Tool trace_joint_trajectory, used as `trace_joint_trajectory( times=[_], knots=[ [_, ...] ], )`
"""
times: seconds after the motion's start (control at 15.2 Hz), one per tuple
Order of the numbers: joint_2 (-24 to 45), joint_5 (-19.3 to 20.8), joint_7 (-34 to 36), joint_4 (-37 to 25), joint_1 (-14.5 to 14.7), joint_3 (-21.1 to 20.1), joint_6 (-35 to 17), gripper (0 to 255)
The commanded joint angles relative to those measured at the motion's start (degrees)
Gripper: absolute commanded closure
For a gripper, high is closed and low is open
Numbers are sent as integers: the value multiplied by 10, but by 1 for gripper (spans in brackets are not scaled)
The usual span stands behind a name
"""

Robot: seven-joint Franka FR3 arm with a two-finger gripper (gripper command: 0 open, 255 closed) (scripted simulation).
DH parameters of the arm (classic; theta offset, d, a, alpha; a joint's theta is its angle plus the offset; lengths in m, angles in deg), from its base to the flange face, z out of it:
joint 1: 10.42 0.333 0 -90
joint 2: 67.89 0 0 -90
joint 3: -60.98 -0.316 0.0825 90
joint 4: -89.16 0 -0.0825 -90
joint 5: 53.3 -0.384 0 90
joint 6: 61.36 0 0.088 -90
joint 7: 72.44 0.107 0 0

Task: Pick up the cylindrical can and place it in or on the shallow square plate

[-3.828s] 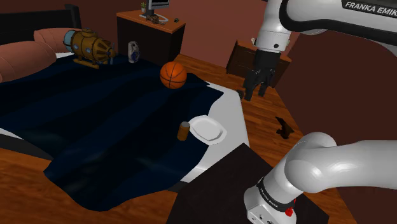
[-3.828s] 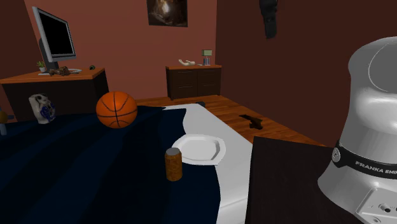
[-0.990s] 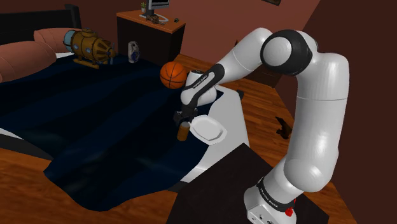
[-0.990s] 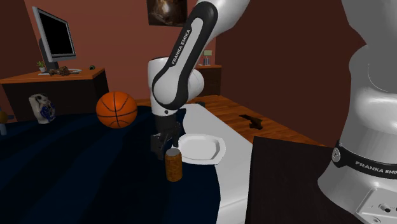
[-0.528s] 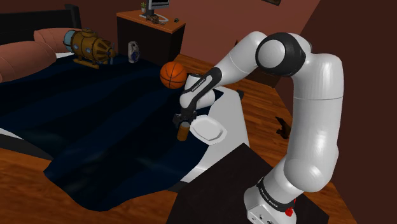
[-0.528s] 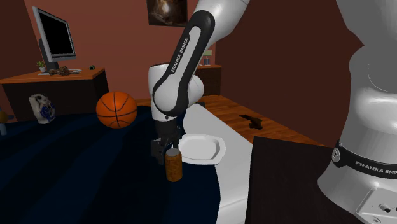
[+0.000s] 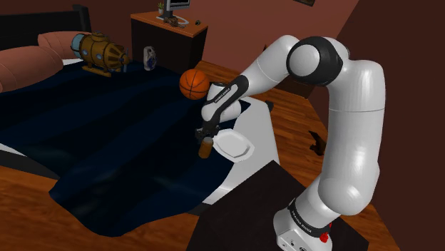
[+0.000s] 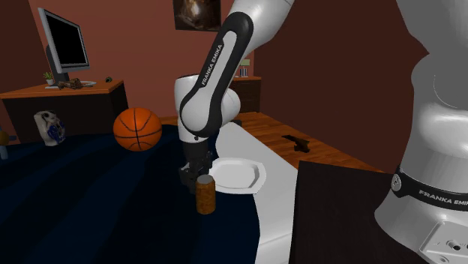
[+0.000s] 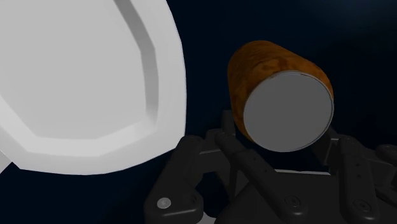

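Entry for you, operator: the all-black two-finger gripper (image 7: 204, 137) is low over the rusty-brown cylindrical can with a flat grey top (image 9: 280, 83). Its jaws are apart, one finger on each side of the can's upper end. The can stands upright on the dark blue bed cover (image 7: 107, 135). In the shoulder view, the shallow white square plate (image 7: 237, 145) lies just beside it at 3 o'clock. The orange basketball (image 7: 193, 83) is at 12 o'clock, well apart.
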Motion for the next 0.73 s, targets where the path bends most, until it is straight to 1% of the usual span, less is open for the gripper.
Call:
trace_joint_trajectory(
  times=[0.0,0.26,0.66],
  knots=[
    [0,0,0,0,0,0,0,255],
    [1,0,0,0,0,0,0,255],
    [-43,2,2,10,1,2,33,255]
  ],
)
